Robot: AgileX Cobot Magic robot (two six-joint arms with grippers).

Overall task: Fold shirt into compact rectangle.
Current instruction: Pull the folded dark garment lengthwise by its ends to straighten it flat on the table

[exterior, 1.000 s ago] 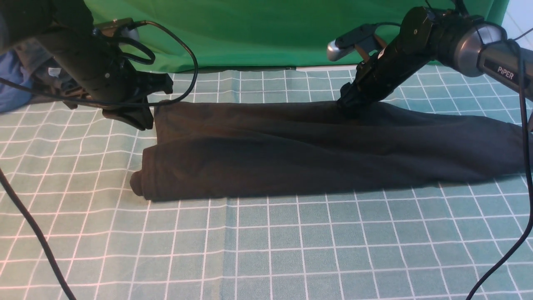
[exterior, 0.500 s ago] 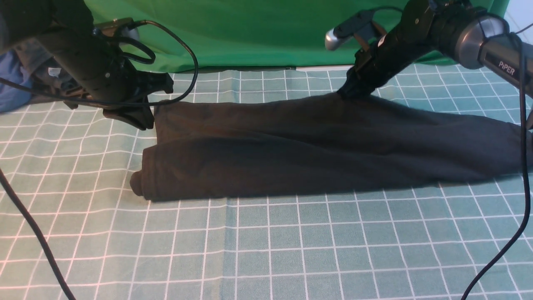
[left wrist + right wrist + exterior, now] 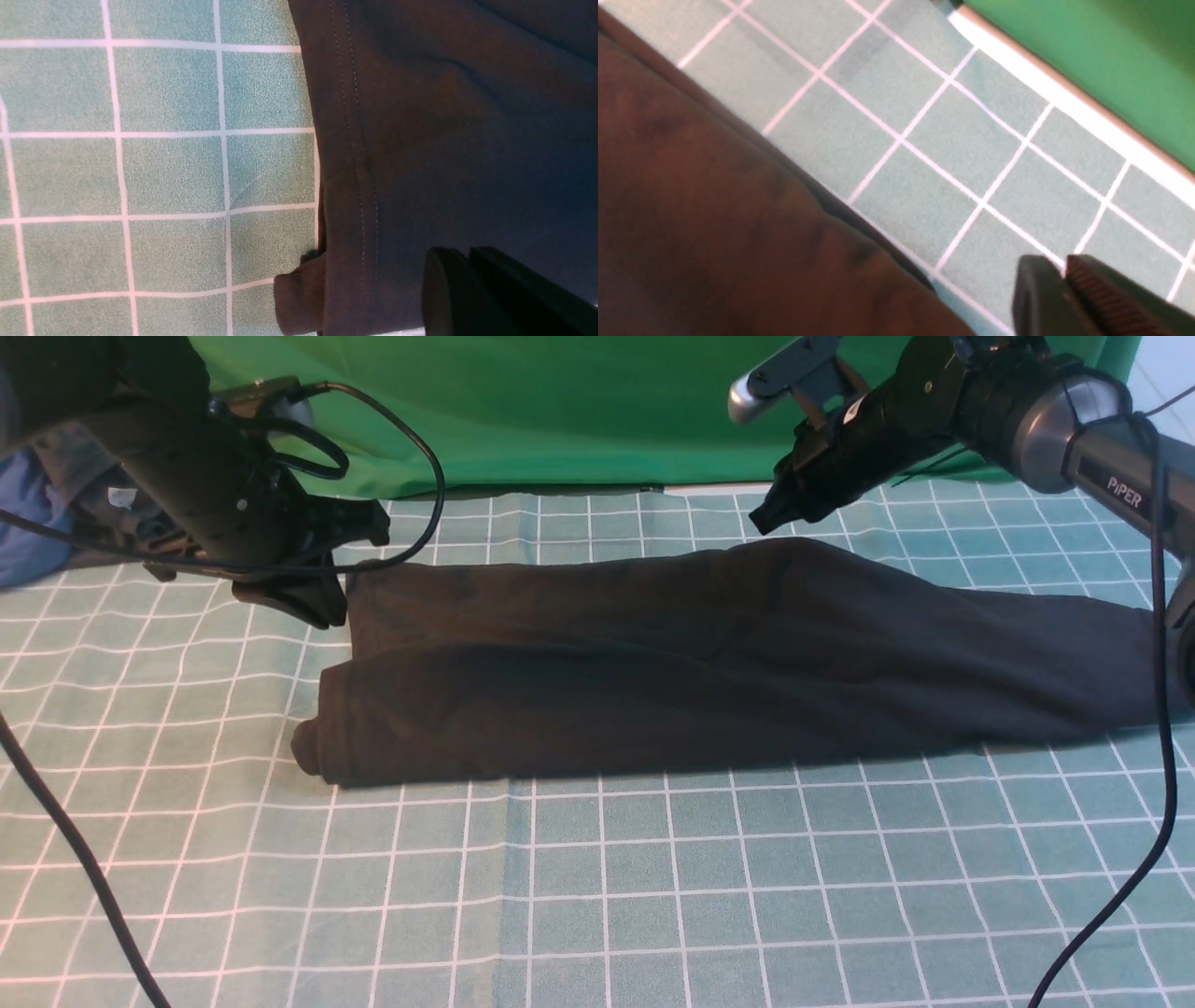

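The black shirt [image 3: 653, 672] lies folded into a long band across the checked cloth, its rolled end at the left. My left gripper [image 3: 322, 607] hangs at the shirt's far left corner, shut; in the left wrist view its fingers [image 3: 467, 254] sit together over the stitched hem [image 3: 355, 163], with no cloth seen between them. My right gripper [image 3: 761, 518] floats above and behind the shirt's far edge, apart from it. In the right wrist view its tips [image 3: 1064, 263] meet over bare checked cloth, with the shirt [image 3: 714, 210] off to one side.
A green backdrop [image 3: 579, 411] closes the far side behind a white table edge [image 3: 1087, 116]. A blue garment [image 3: 23, 537] and a grey one [image 3: 103, 495] lie at the far left. Black cables [image 3: 84, 868] [image 3: 1162, 709] hang at both sides over the checked cloth [image 3: 653, 896].
My right gripper has risen off the shirt's far edge and drawn back, letting the cloth go; a low hump remains there. The left arm has not moved.
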